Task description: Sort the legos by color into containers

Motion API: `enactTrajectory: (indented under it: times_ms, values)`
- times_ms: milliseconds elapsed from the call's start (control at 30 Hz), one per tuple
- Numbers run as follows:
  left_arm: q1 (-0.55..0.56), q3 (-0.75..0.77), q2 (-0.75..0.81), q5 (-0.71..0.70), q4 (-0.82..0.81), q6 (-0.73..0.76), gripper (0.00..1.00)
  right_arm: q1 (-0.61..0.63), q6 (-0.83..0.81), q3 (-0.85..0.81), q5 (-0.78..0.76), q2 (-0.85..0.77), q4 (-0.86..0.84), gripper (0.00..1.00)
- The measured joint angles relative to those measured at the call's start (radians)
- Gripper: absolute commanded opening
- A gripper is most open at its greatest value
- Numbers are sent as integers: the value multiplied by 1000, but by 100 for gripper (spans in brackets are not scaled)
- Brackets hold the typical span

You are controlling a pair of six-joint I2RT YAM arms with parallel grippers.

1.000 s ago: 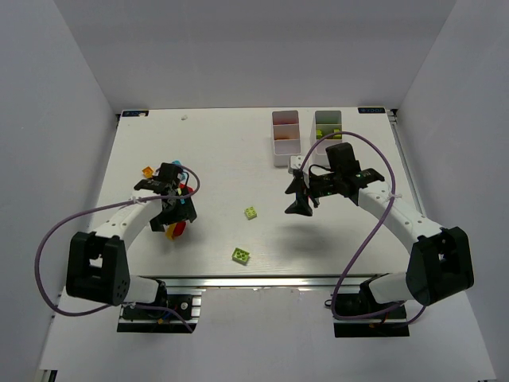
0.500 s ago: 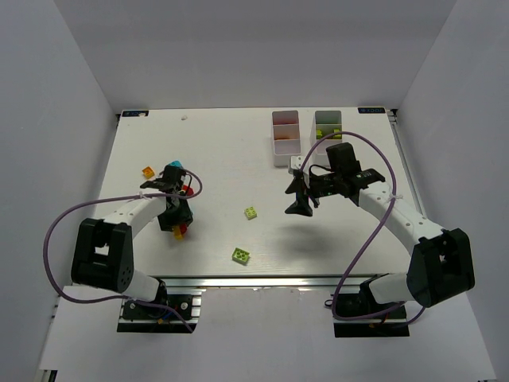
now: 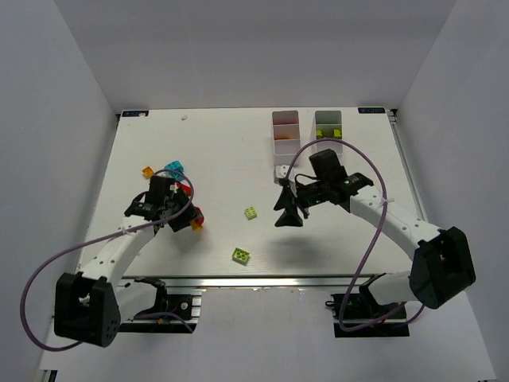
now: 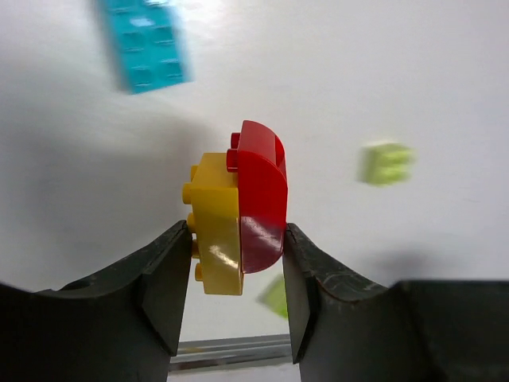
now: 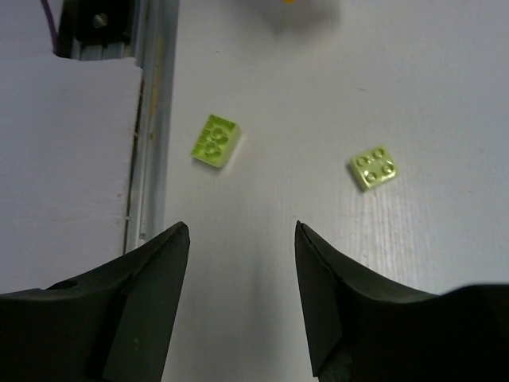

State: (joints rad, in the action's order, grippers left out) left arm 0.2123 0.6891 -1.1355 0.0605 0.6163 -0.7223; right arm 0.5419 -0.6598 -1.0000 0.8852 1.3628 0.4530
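In the left wrist view my left gripper (image 4: 237, 263) is shut on a red rounded lego (image 4: 262, 199) joined to a yellow lego (image 4: 216, 231), held above the table. From above, that pair (image 3: 195, 221) shows at the left gripper (image 3: 184, 218). A cyan lego (image 3: 173, 168) and an orange lego (image 3: 148, 171) lie behind it. Two lime legos (image 3: 251, 212) (image 3: 240, 255) lie mid-table. My right gripper (image 3: 288, 216) hangs open and holds nothing, above the table right of them. The two white containers (image 3: 273, 139) (image 3: 316, 127) stand at the back right.
The right container holds lime pieces (image 3: 336, 132). In the right wrist view the two lime legos (image 5: 215, 142) (image 5: 374, 168) lie ahead of the open gripper (image 5: 241, 239), with the table's metal front rail (image 5: 151, 119) at the left.
My left gripper has shut on the red and yellow legos and carried them right. The right gripper has shifted slightly left, its jaws a little narrower.
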Motion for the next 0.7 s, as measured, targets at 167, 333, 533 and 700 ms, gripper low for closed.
enactTrajectory:
  times_ms: [167,333,533,700]
  values:
    - [78,-14,107,97,-207,-219,37,97,320,17,-56,-15,-148,61]
    - [196,0,74,112,-427,-415,38,185,644,-12,-290,-6,-277,70]
    - [276,71,-34,86,-584,-560,38,216,847,-117,-486,60,-362,71]
    - [304,85,-65,65,-672,-634,37,214,930,-116,-581,60,-430,64]
